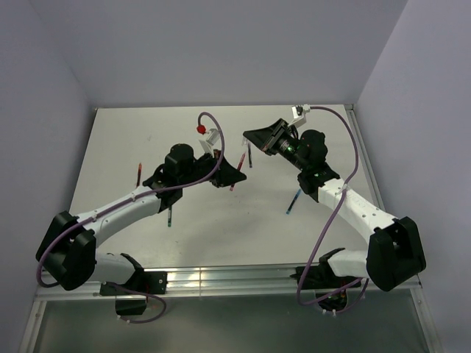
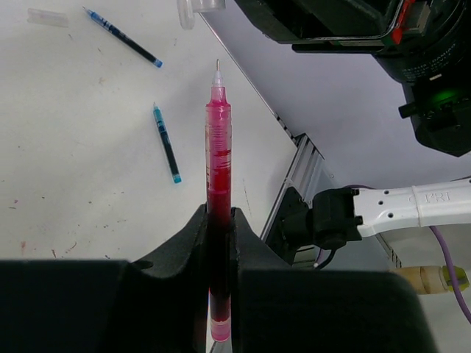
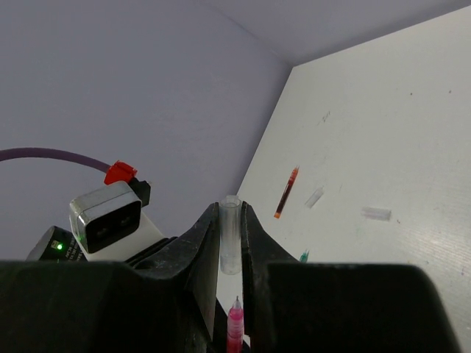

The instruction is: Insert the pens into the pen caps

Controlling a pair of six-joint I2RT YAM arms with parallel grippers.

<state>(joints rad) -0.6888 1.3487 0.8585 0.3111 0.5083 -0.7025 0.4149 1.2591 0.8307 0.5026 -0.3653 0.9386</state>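
Two arms are meeting over the middle of the table [image 1: 110, 147]. We are watching the left gripper [image 2: 219, 220] clamping narrowly on a red pen [image 2: 218, 162], the barrel standing straight out between its fingers and the bare tip pointing away from the wrist. The right gripper [image 3: 230, 215] is pinching a clear pen cap [image 3: 230, 239] in the same narrow grip. From the right wrist we are seeing the red pen's tip just under the cap and lined up with it — whether they are touching, we cannot tell. Down on the table, a second red pen [image 1: 138, 173] is lying near the left edge, with two loose caps [image 3: 314, 196] resting close by. A light blue pen [image 2: 167, 143] is lying toward the right edge, and a dark blue pen [image 2: 123, 38] is sitting apart from it, farther in.
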